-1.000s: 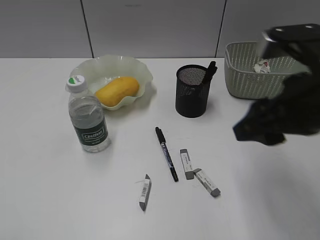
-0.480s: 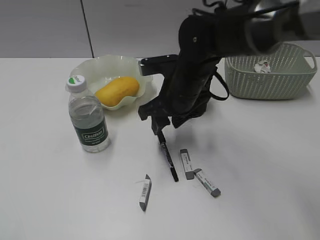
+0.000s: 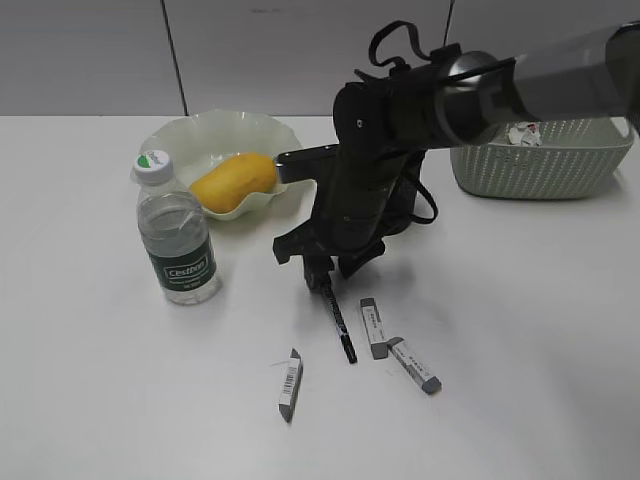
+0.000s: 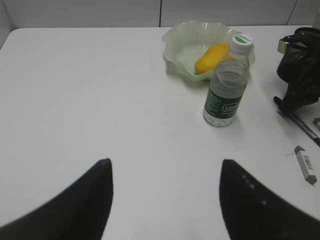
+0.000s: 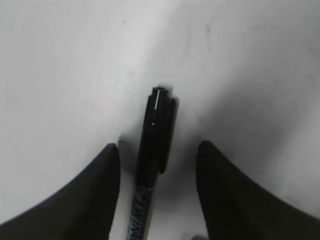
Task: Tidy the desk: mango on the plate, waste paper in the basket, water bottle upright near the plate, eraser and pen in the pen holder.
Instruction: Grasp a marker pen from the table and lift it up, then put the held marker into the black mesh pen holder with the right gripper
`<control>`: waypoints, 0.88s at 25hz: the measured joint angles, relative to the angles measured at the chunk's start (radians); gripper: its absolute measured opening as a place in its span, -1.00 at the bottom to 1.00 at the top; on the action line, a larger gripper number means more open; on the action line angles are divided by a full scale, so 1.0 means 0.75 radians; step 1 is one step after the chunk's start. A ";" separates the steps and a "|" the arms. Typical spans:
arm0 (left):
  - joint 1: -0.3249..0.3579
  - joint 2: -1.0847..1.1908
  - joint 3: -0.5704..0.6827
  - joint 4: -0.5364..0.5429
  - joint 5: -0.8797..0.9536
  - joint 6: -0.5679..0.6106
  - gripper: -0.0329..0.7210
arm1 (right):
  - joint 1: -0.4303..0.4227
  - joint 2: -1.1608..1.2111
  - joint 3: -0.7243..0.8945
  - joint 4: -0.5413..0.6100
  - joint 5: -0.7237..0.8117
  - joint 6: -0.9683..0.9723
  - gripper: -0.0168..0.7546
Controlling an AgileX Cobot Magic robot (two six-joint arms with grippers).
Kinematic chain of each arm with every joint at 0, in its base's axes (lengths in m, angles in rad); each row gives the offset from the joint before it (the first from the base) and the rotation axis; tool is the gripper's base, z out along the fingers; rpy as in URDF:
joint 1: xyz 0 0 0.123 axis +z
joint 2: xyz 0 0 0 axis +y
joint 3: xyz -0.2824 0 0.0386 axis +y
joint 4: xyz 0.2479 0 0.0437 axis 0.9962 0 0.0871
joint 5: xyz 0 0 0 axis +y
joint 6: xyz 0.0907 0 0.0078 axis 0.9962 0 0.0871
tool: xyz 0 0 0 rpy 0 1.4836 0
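Note:
A black pen (image 3: 337, 322) lies on the white desk. My right gripper (image 3: 321, 278) is low over its far end. In the right wrist view the pen (image 5: 159, 125) lies between the open fingers of the right gripper (image 5: 158, 146), and neither finger touches it. Three grey erasers (image 3: 373, 327) (image 3: 414, 364) (image 3: 290, 384) lie near the pen. The mango (image 3: 235, 182) is on the pale plate (image 3: 190, 135). The water bottle (image 3: 178, 240) stands upright by the plate. The waste paper (image 3: 522, 133) lies in the basket (image 3: 540, 160). The pen holder is hidden behind my right arm. My left gripper (image 4: 165, 165) is open and empty over bare desk.
The left wrist view shows the plate (image 4: 180, 40), mango (image 4: 212, 57), bottle (image 4: 227, 85), my right arm (image 4: 300, 75) and one eraser (image 4: 305, 165) far ahead to the right. My right arm crosses the middle of the desk from the right.
My right arm has swung in from the right edge to the desk's middle and come down over the pen's far end, hiding the pen holder. Nothing on the desk has moved.

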 joint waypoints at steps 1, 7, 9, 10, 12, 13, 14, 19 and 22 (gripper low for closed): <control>0.000 0.000 0.000 0.000 0.000 0.000 0.40 | 0.000 0.006 0.000 -0.003 -0.002 0.000 0.05; 0.000 0.000 0.000 0.000 0.000 0.000 0.38 | 0.000 0.017 -0.010 -0.009 -0.008 0.000 -0.51; 0.000 0.000 0.000 0.000 0.000 0.000 0.38 | 0.000 0.017 -0.010 -0.009 -0.019 0.003 -0.60; 0.000 0.000 0.000 0.000 0.000 0.000 0.38 | 0.000 0.013 -0.010 -0.009 -0.031 0.004 -0.60; 0.000 0.000 0.000 0.000 0.000 0.000 0.38 | 0.000 -0.018 0.002 -0.009 -0.083 0.004 -0.60; 0.000 0.000 0.000 0.000 0.000 0.000 0.38 | 0.000 -0.058 0.014 -0.009 -0.128 0.005 -0.60; 0.000 0.000 0.000 0.000 0.000 0.000 0.38 | 0.002 -0.116 0.031 -0.010 -0.178 0.005 -0.60; 0.000 0.000 0.000 0.000 0.000 0.000 0.38 | -0.006 -0.543 0.324 -0.163 -0.815 0.006 -0.60; 0.000 0.000 0.000 0.000 0.000 0.001 0.38 | -0.057 -0.713 0.592 -0.247 -1.477 -0.060 -0.60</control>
